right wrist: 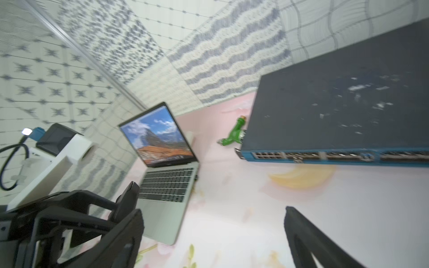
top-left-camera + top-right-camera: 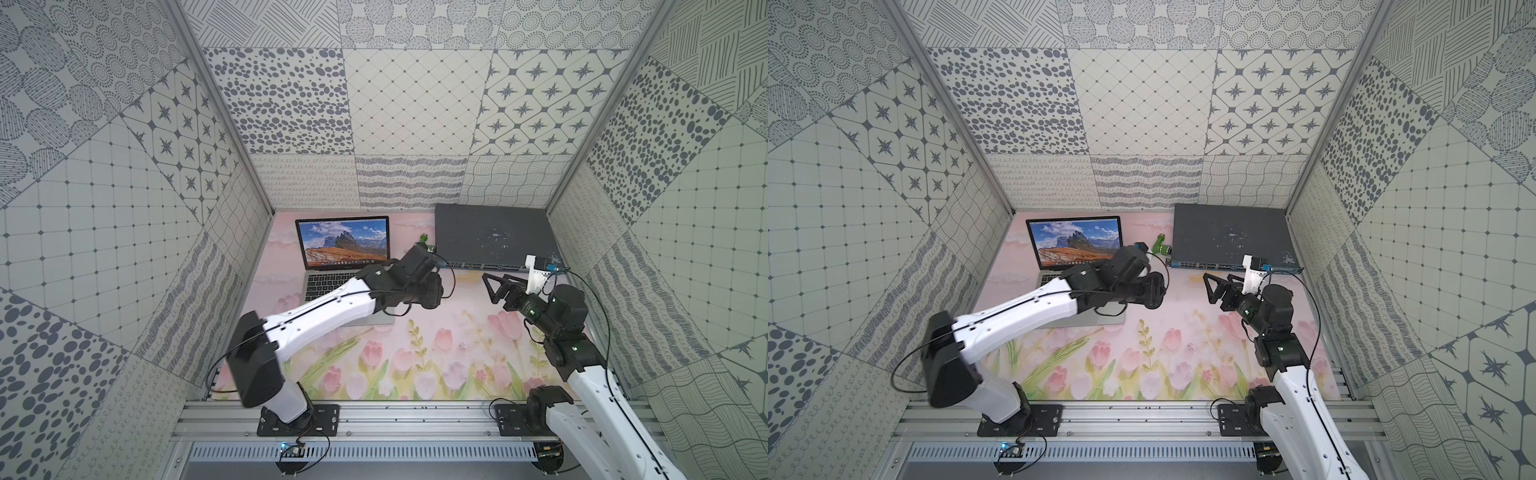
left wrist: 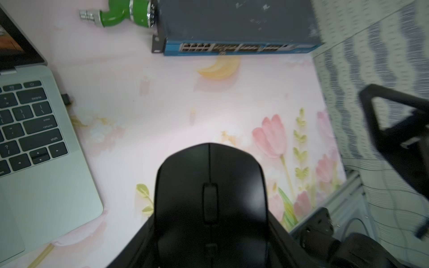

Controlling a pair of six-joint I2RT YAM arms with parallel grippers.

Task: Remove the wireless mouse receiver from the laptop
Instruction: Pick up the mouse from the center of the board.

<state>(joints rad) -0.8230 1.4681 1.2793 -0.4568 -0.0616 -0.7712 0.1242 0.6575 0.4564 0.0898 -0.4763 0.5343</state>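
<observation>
One wireless mouse receiver [image 3: 66, 98] juts sideways from laptop [image 3: 58, 197]; left fingers [image 3: 137, 248] grip black mouse [image 3: 210, 185], right fingers [image 1: 299, 234] spread open

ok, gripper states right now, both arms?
Left gripper: closed on the black mouse.
Right gripper: open, holding nothing.

Box enclosure. Pale back wall panel with dark grey patchwork prints [image 2: 411, 124] (dots, stars, diamonds, wavy lines) straight beyond both jaws. Matching left side panel [image 2: 104, 216] outboard of the left jaws, matching right side panel [image 2: 685, 232] outboard of the right jaws. Bare aluminium corner posts [image 2: 220, 108] at the back seams. Pink floor mat with painted tulips [image 2: 415, 357] under both jaws, yellow crescent print [image 3: 219, 67] ahead of the left jaws. Silver aluminium extrusion rail [image 2: 415, 419] behind the jaws, slotted grey cable duct [image 2: 395, 453] just behind that. Soft, even light.
</observation>
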